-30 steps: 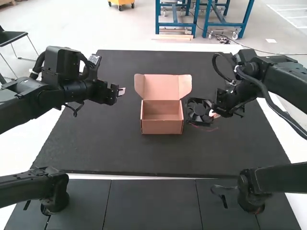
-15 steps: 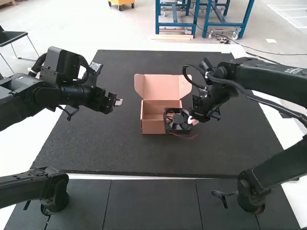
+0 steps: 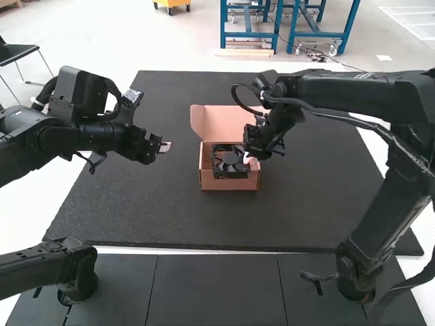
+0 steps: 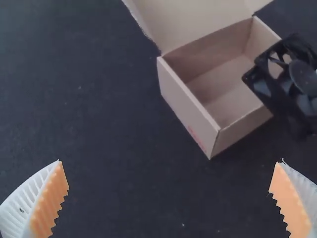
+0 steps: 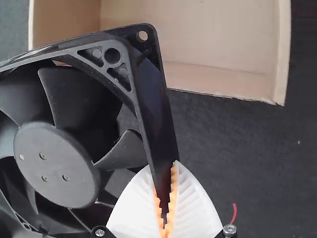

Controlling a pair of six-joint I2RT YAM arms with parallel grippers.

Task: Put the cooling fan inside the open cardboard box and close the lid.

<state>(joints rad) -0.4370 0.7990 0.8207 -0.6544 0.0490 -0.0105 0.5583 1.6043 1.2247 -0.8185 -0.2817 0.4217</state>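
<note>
Right wrist view is showing the right tool (image 5: 166, 198) clenching one frame edge of the cooling fan (image 5: 54, 158) between its ribbed fingers (image 5: 193, 198). The fan is hanging tilted over the opening of the cardboard box (image 5: 218, 49), not lying on the box floor.

Progress, as a judgement: the pick-up is done and the transfer is reaching its end. Lowering the fan, releasing it and closing the lid (image 3: 228, 122) are remaining. The lid is standing upright behind the opening.

Left tool (image 3: 155, 146) is hovering over the black mat (image 3: 136, 197), well apart from the box, with its fingers spread wide and grasping nothing.

View comparison:
- Right wrist view is confirming the pinch on the frame, which the high view is leaving unclear.
- Left wrist view is exposing the bare box floor, with the fan at the box's far corner.
- High view is giving both arms, the box's place on the mat, and part of the lid's flap.
</note>
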